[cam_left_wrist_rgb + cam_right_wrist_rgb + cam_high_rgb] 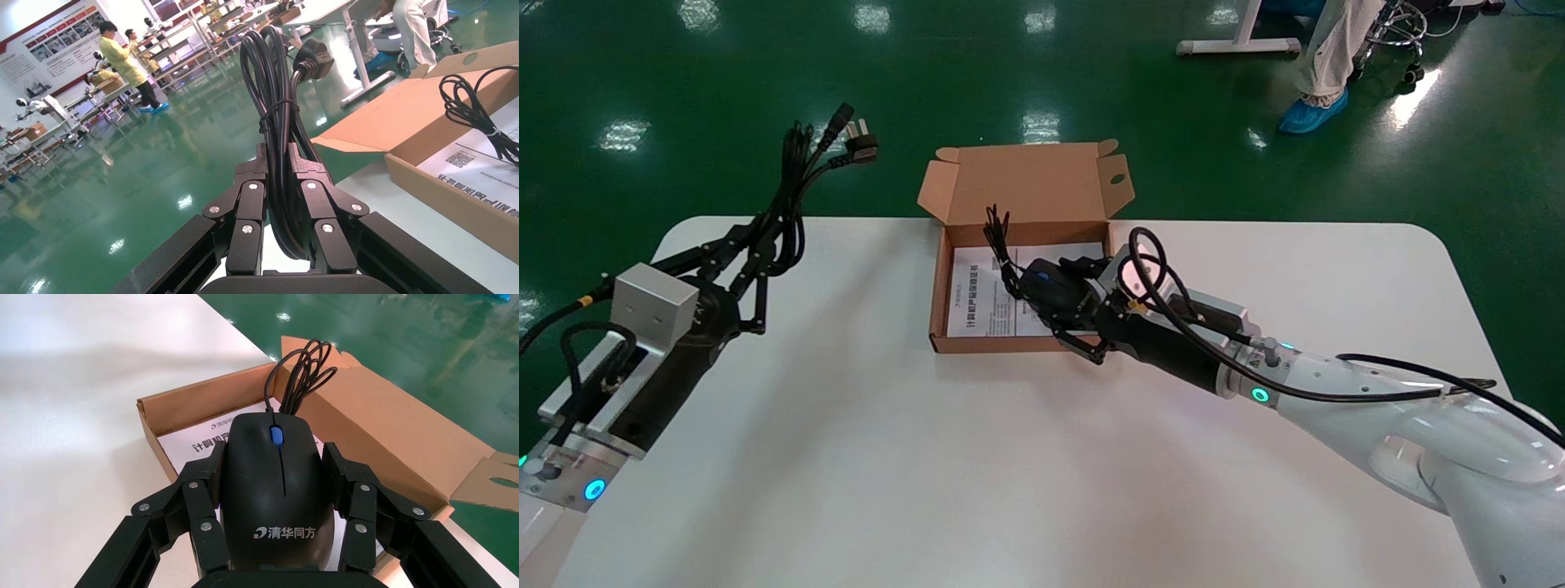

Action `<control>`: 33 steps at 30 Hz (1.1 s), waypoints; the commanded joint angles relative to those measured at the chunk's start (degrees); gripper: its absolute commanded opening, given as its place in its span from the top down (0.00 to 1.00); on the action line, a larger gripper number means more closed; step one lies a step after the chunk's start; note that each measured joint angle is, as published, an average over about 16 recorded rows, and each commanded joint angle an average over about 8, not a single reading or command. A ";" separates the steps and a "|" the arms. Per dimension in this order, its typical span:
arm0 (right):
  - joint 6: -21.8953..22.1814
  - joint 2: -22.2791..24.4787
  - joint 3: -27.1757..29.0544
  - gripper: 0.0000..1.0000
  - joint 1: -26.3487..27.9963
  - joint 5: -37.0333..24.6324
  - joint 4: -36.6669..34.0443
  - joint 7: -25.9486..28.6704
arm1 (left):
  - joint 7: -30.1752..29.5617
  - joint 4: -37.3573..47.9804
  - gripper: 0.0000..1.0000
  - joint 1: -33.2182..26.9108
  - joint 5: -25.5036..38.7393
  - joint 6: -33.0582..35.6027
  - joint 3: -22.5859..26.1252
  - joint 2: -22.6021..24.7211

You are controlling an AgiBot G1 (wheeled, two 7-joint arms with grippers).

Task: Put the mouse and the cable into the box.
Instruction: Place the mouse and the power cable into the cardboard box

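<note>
Currently: black wired computer mouse (1048, 287) (278, 490) held over open brown cardboard box (940, 286) (183, 407)
Right gripper (1052, 304) (275, 458) jaws clench the mouse by its sides. Left gripper (756, 261) (280, 158), over the left edge of the white table (846, 449), clamps a bundled black power cable (793, 188) (278, 122), well apart from the box

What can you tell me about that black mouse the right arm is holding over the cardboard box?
The black plastic computer mouse has a smooth rounded shell, a blue scroll wheel and a white printed logo near its rear. Its thin black cord, bundled in loops, rises from the front. The right end effector clamps its two sides, holding it over the open brown cardboard box; contact with the box floor isn't visible.
</note>
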 commanded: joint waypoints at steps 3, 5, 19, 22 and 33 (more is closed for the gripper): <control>0.03 -0.43 0.49 1.00 0.09 0.40 -1.65 -2.01 | 0.11 0.13 1.00 -0.19 0.14 0.21 0.13 -0.10; 0.35 -0.82 0.83 1.00 0.20 0.60 -2.70 -3.39 | 0.18 0.23 1.00 -0.23 0.24 0.31 0.22 -0.13; -1.25 -2.96 2.64 0.00 1.62 2.85 -9.92 -9.49 | 0.18 0.56 1.00 -0.93 0.94 0.55 1.08 -0.32; -1.69 -3.13 2.80 0.00 1.98 3.07 -10.92 -10.19 | 0.23 0.78 1.00 -1.42 1.24 0.73 1.43 -0.41; -2.65 -3.22 3.44 0.00 3.11 3.81 -13.47 -12.36 | 1.58 4.14 1.00 -5.70 2.71 3.81 3.56 -0.52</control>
